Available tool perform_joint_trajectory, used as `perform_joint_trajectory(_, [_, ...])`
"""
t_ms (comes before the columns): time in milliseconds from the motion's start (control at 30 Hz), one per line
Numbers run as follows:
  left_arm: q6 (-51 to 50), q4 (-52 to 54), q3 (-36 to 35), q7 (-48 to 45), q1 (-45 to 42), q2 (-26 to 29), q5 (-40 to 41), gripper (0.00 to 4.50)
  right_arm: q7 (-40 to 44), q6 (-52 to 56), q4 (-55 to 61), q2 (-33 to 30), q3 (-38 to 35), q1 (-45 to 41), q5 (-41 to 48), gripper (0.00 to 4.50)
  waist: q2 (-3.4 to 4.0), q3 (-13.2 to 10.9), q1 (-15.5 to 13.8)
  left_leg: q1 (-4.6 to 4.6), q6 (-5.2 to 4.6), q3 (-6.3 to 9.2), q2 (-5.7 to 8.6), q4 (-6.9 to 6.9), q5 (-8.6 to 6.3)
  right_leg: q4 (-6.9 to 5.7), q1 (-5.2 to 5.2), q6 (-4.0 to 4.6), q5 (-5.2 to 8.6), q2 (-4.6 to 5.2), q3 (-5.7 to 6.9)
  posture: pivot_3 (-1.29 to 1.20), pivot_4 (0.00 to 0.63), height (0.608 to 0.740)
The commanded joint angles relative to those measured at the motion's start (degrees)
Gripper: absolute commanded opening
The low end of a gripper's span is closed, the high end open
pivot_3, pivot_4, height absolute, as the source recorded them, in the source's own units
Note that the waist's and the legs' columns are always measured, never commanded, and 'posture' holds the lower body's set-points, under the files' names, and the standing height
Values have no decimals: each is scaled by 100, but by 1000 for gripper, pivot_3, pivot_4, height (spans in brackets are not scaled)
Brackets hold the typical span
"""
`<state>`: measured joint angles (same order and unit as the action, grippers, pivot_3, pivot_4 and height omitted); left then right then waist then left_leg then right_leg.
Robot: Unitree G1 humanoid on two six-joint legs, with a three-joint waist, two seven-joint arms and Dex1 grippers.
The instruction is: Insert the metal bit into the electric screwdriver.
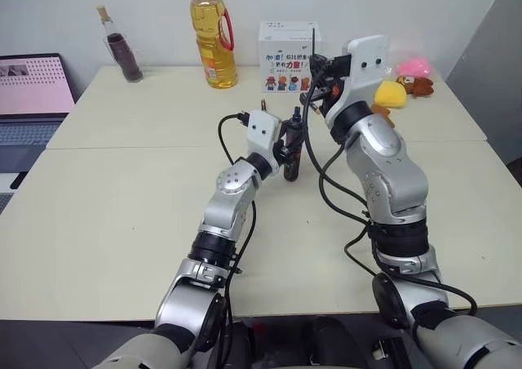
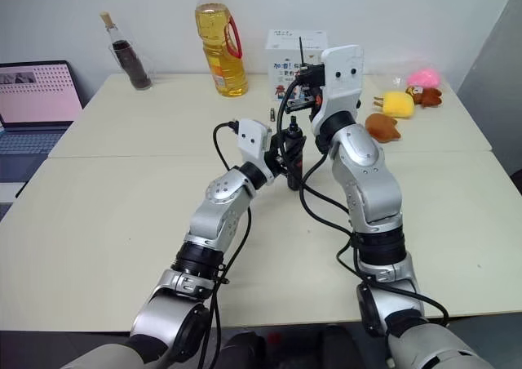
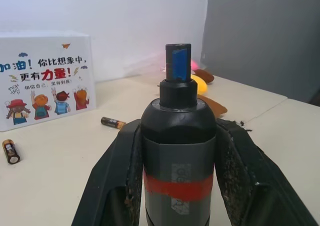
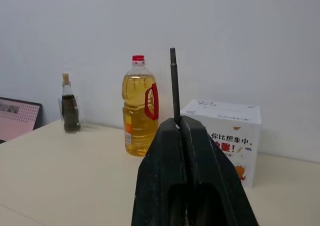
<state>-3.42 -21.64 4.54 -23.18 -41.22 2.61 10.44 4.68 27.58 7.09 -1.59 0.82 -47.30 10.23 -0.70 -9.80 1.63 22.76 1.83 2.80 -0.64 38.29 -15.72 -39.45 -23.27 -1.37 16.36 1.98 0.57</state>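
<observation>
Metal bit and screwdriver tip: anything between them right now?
Nothing. In the head views, open air separates the metal bit, clamped upright in the right gripper, from the blue tip of the electric screwdriver, held in the left gripper.

on the table (image 1: 122, 222), the oil bottle (image 1: 214, 38) stood left of the box (image 1: 287, 57); soft toys (image 1: 404, 87) lay right.
</observation>
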Motion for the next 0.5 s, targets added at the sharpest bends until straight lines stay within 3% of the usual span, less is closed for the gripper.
perform_joint_trajectory(33, [10,-112,-25,-13,-3,26,-93,1662,-74,-271,125,133,17,-27,-38,8,0,0,-1,0,0,1,0,0,0,0,0,0,0,0,1,0,150,740])
perform_joint_trajectory(500, [-146,237,-20,-120,181,76,-58,1662,-239,-283,151,580,93,172,-20,8,0,0,1,-4,2,0,-1,-8,1,2,1,0,0,0,-1,0,150,740])
